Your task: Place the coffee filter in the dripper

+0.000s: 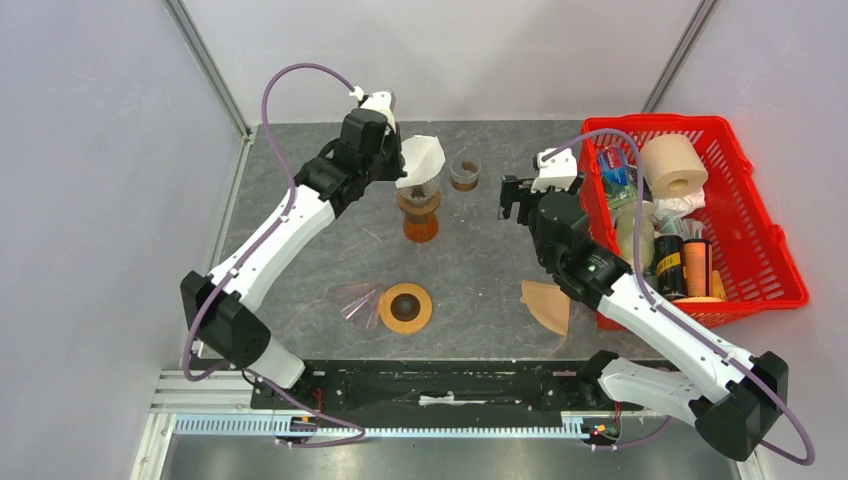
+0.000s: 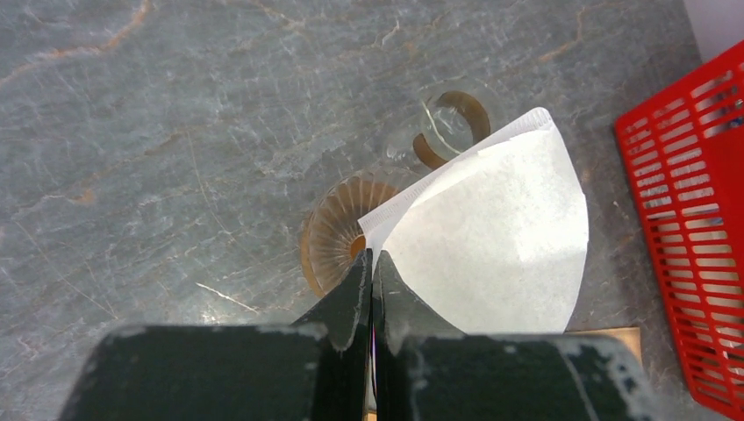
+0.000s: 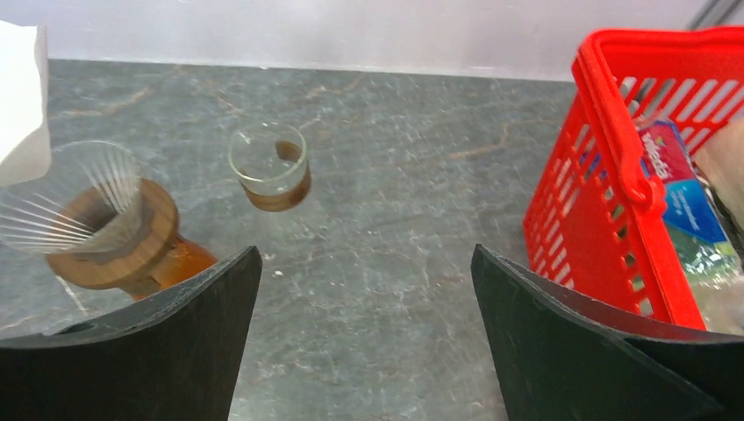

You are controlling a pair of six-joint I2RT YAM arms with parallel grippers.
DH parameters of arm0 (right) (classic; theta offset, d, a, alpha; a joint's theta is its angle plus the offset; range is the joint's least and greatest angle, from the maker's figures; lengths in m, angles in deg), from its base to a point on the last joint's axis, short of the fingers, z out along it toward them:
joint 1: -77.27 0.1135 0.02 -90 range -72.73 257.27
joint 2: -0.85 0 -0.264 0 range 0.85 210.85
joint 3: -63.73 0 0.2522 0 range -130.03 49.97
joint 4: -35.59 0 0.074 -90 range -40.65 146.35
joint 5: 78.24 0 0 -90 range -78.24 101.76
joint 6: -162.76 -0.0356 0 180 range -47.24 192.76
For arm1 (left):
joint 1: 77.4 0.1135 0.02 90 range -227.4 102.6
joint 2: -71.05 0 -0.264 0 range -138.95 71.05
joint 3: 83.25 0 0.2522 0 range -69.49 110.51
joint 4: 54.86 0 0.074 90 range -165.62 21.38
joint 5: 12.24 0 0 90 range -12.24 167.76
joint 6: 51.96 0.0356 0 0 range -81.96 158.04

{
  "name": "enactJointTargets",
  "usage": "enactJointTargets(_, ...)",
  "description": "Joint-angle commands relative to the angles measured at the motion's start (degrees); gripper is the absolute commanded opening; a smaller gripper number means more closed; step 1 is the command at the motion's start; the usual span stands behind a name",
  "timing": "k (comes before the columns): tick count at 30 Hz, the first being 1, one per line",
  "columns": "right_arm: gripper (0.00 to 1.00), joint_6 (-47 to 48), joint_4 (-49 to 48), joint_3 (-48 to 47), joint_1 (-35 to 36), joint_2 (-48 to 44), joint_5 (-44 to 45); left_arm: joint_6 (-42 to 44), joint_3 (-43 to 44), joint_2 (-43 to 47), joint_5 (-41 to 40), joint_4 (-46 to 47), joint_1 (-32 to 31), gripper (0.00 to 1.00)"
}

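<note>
Hovering in the top view, the left hand [image 1: 400,163] holds the white filter [image 1: 421,158] just above the dripper [image 1: 419,196]; the right hand [image 1: 512,197] sits right of the dripper. Left wrist view: its fingers are pinched tight on the filter's corner, the paper off-centre from the dripper. Right wrist view: that hand gapes wide, empty. Best to centre the filter's tip over the dripper, lower it, then let go.
</note>
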Motion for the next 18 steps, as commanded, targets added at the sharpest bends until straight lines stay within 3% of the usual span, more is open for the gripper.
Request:
enactJointTargets(1,0.97,-2.00,1.37,1.43,0.12,-1.69,5.89,-2.92,3.08,-2.87,5.32,-0.58,1.54,0.02)
enactJointTargets(15,0.97,-3.93,3.51,3.45,0.09,-2.00,7.26,-4.01,5.95,-11.40,9.99,-4.16,4.45,0.02)
enactJointTargets(18,0.97,-3.94,3.51,3.47,0.03,-1.88,7.53,-3.38,7.19,-12.12,10.31,-5.36,4.52,0.14)
